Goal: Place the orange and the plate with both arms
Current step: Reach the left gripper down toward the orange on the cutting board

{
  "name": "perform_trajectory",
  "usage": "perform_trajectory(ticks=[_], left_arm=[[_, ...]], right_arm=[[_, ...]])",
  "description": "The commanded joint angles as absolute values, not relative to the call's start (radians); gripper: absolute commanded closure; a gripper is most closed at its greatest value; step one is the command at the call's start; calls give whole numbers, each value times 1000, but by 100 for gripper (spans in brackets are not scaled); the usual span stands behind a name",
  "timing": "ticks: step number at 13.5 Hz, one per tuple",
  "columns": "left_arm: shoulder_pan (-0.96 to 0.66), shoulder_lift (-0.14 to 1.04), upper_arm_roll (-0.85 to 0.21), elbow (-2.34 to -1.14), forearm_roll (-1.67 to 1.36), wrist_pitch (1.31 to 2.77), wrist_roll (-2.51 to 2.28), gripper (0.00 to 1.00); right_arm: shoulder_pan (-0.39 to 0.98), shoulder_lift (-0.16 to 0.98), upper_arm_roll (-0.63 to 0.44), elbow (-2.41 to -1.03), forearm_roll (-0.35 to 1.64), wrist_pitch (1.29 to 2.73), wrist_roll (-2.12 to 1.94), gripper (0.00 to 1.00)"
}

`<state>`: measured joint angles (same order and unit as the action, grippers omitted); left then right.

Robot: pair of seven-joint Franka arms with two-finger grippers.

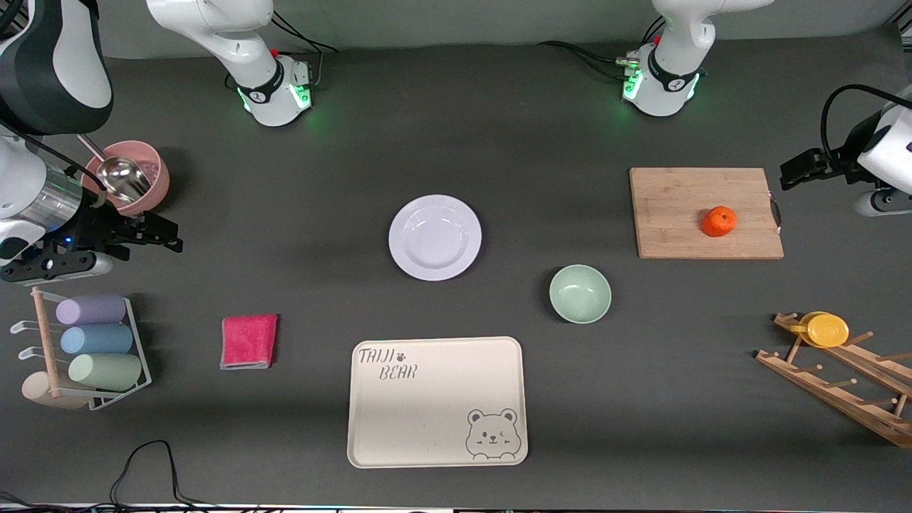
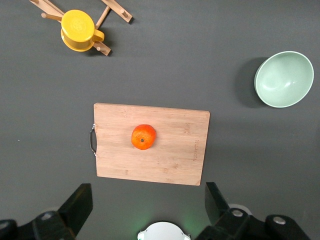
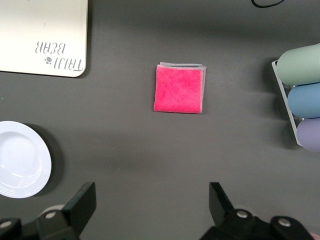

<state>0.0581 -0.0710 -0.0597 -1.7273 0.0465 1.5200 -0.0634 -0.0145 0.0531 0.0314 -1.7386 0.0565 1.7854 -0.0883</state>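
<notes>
The orange (image 1: 719, 221) sits on a wooden cutting board (image 1: 684, 214) toward the left arm's end of the table; it also shows in the left wrist view (image 2: 143, 137). The white plate (image 1: 434, 237) lies mid-table, and its edge shows in the right wrist view (image 3: 20, 160). My left gripper (image 1: 787, 173) is open and empty, up over the table beside the board's handle end (image 2: 148, 205). My right gripper (image 1: 169, 239) is open and empty, up over the table near a pink bowl (image 3: 150, 202).
A pale-green bowl (image 1: 580, 293) stands near the plate and board. A cream bear tray (image 1: 437, 401) and a pink cloth (image 1: 249, 341) lie nearer the front camera. A cup rack (image 1: 92, 342), a pink bowl with a ladle (image 1: 132, 177) and a wooden rack with a yellow cup (image 1: 826, 330) stand at the table's ends.
</notes>
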Motion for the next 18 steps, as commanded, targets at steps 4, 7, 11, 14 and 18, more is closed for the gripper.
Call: perform_trajectory(ticks=[4, 7, 11, 14, 18], left_arm=[[64, -74, -72, -1704, 43, 1491, -83, 0], [69, -75, -71, -1706, 49, 1476, -66, 0], [74, -86, -68, -1715, 49, 1462, -66, 0], [78, -123, -60, -1741, 54, 1433, -64, 0], [78, -335, -17, -2021, 67, 1498, -58, 0]], right_arm=[[-8, 9, -20, -1726, 43, 1726, -75, 0], [-9, 5, -32, -1721, 44, 1706, -78, 0], [14, 23, -25, -1715, 41, 1677, -71, 0], [14, 11, -32, -1718, 40, 1675, -66, 0], [20, 9, -25, -1738, 70, 1687, -34, 0]])
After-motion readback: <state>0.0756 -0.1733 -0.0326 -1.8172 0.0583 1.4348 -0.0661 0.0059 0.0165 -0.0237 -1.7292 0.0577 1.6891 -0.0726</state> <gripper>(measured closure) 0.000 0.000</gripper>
